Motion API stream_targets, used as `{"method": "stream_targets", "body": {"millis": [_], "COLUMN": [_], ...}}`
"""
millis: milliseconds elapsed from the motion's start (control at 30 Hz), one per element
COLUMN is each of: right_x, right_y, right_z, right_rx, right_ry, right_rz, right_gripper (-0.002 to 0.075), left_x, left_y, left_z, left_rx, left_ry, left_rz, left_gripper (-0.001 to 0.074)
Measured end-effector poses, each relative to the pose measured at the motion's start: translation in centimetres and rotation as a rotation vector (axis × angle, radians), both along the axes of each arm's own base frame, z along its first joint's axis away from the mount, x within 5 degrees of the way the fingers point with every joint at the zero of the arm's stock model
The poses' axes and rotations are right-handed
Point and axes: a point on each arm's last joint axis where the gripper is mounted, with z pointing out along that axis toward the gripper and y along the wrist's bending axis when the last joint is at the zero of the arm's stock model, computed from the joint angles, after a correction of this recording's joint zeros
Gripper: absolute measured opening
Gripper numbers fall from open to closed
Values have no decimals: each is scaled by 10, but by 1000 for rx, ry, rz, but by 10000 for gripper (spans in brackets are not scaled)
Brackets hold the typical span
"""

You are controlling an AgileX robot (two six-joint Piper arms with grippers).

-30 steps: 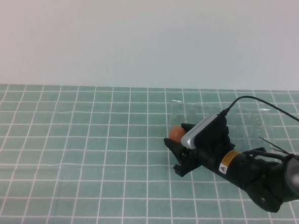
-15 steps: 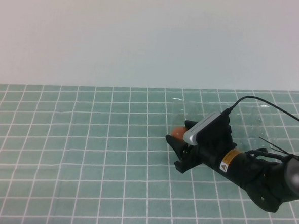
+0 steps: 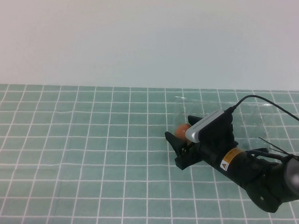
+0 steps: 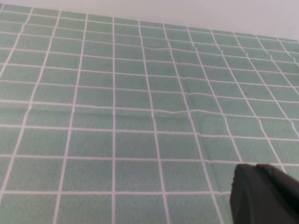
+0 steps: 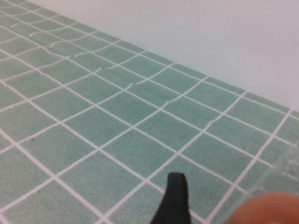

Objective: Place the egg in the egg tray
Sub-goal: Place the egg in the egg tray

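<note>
egg point(image 3: 181, 130): small, smooth, orange-brown oval, partly hidden between the fingers of the right gripper point(image 3: 182, 136), at the near-left edge of the tray
egg tray point(image 3: 250, 118): clear plastic, nearly invisible, faint round cups, lying flat on the green grid mat toward the far right
left gripper point(image 4: 264, 196): only a dark tip shows, above bare mat

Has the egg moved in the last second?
Yes. The egg, between the right end effector's fingers, shifted slightly right along the grid, together with the egg tray. Left end effector parked.
</note>
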Motion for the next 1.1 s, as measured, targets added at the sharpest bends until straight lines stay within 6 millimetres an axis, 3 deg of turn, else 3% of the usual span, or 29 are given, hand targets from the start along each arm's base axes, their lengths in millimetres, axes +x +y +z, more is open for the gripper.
{"method": "stream_targets", "body": {"millis": [367, 733, 833, 1000, 1100], "right_x": [1, 1, -3, -18, -30], "right_y": [-1, 0, 1, 1, -5], "right_z": [4, 59, 76, 108, 134], "right_rx": [14, 85, 101, 16, -66], "right_ry": [-8, -110, -89, -12, 13], "right_rz": [-14, -5, 19, 104, 133], "right_gripper": [596, 580, 477, 122, 34], "left_x": [0, 0, 0, 0, 0], "left_y": [0, 0, 0, 0, 0], "left_z": [0, 0, 0, 0, 0], "left_rx": [0, 0, 0, 0, 0], "left_ry": [0, 0, 0, 0, 0], "left_rz": [0, 0, 0, 0, 0], "left_gripper": [-1, -1, -1, -1, -1]}}
